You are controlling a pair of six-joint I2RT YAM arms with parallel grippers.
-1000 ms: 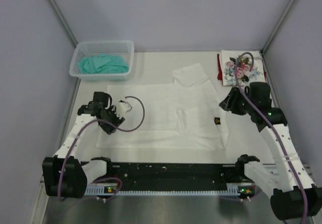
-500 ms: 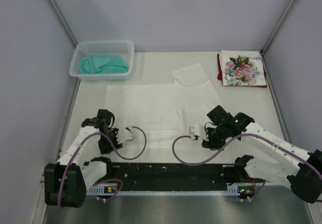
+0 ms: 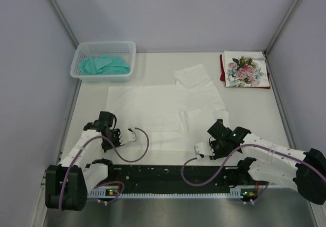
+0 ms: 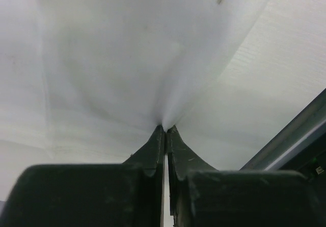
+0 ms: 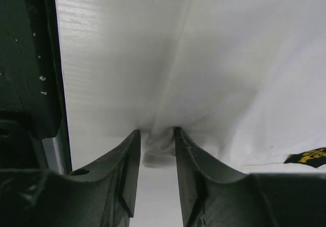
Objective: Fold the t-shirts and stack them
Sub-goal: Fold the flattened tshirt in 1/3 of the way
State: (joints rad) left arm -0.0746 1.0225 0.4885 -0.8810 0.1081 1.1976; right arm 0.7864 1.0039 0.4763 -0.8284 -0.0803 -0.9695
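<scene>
Top view, with both wrist views: one white t-shirt [image 3: 163, 109] lies spread flat at the centre of the table [image 3: 254, 115], its hem toward 9 o'clock and a long side toward 6 o'clock. The left gripper [image 3: 130, 134], at the hem's 7 o'clock corner, has its fingers pressed together on a pinch of the white cloth, which tents upward from the tips. The right gripper [image 3: 198, 150], at the 5 o'clock corner, shows a narrow gap filled by a bunched fold of cloth, with creases running into it, but it is still closing and does not have hold yet. At 1 o'clock one folded rose-print t-shirt [image 3: 246, 70] rests on one dark red t-shirt [image 3: 222, 74], of which only the edges show. That makes three shirts in all. At 11 o'clock stands one mesh basket [image 3: 105, 44] holding one bundle of teal cloth [image 3: 104, 65], which is not identifiable as a shirt. The white cloth is judged light, limp and easily wrinkled: it will sag and drag between two holds, so it is best taken at matching near corners and carried evenly toward 12 o'clock.
</scene>
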